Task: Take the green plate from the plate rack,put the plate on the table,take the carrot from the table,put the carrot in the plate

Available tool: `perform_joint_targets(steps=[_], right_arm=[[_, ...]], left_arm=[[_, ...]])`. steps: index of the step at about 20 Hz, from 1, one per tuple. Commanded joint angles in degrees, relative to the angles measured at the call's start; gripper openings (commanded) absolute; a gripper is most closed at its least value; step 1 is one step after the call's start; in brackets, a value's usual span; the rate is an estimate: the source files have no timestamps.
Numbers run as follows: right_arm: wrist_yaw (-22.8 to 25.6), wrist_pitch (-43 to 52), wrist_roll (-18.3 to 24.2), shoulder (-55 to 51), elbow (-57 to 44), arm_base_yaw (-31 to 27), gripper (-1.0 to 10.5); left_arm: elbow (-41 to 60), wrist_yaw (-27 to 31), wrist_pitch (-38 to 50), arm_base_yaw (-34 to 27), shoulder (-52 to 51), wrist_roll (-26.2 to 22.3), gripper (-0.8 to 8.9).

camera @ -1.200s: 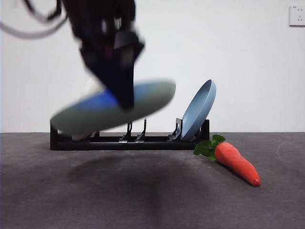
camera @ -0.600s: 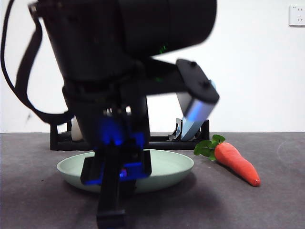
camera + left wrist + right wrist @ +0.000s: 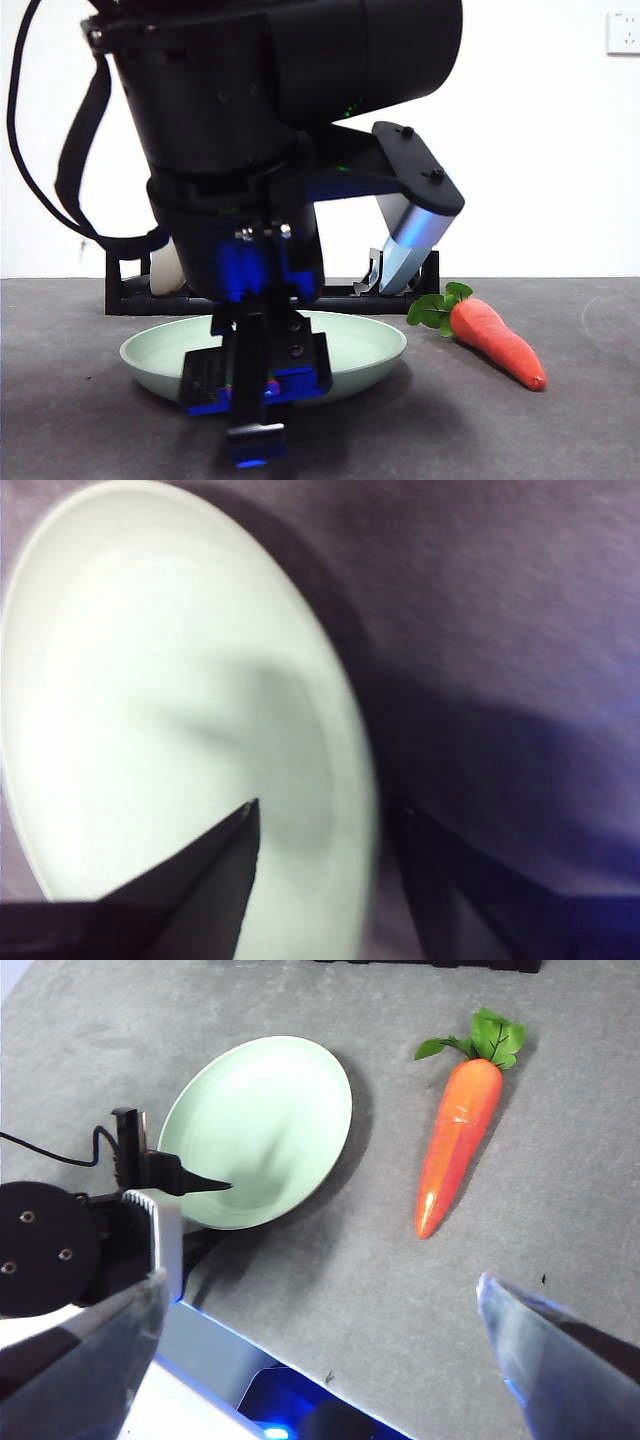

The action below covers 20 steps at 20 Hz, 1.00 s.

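Observation:
The green plate (image 3: 350, 345) lies flat on the table (image 3: 560, 430), in front of the plate rack (image 3: 345, 295). It also shows in the left wrist view (image 3: 150, 700) and the right wrist view (image 3: 265, 1125). My left gripper (image 3: 255, 400) is low at the plate's near rim. Its jaws are open (image 3: 328, 810), one over the plate's inside and one outside the rim. The carrot (image 3: 495, 345) lies on the table to the right of the plate, leaves toward the rack (image 3: 455, 1145). My right gripper (image 3: 320, 1290) is open and empty, high above the table.
A cream-white plate (image 3: 165, 270) stands at the rack's left end. The big dark left arm (image 3: 260, 130) hides most of the rack and the blue plate. A wall socket (image 3: 622, 32) is at the top right.
One second ago the green plate was in the air, tilted, in the left gripper. It was lowered flat onto the table. Since half a second ago the gripper has shifted slightly to the right and its jaws have opened.

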State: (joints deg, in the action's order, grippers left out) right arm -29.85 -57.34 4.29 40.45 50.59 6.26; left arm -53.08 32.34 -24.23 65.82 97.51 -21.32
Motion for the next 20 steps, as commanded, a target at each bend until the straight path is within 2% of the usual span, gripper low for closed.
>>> perform_joint_targets(steps=[1,3,7,11,17,20], right_arm=[[0.15,1.11,-0.42,1.22,0.20,-0.09,5.7],[0.13,3.45,-1.25,3.54,0.20,-0.09,5.7],[0.15,9.84,-1.92,11.17,0.20,-0.09,5.7],[0.48,16.57,-2.12,20.46,0.20,1.75,5.7],[12.50,29.57,-3.41,35.60,0.20,9.64,5.6],[18.95,36.37,-4.87,42.10,0.20,12.74,5.6]], left_arm=[[-2.47,0.35,-3.74,0.33,-2.99,4.72,2.30],[-5.42,-0.28,-6.08,0.35,-7.61,9.40,2.30],[-10.43,-6.71,-7.10,0.39,-19.80,19.15,2.30],[-11.91,-8.83,-9.20,0.24,-30.88,21.88,2.30],[-11.91,-8.92,-12.61,0.33,-47.43,30.73,2.30],[-11.91,-10.38,-14.60,0.61,-53.37,32.46,2.30]])
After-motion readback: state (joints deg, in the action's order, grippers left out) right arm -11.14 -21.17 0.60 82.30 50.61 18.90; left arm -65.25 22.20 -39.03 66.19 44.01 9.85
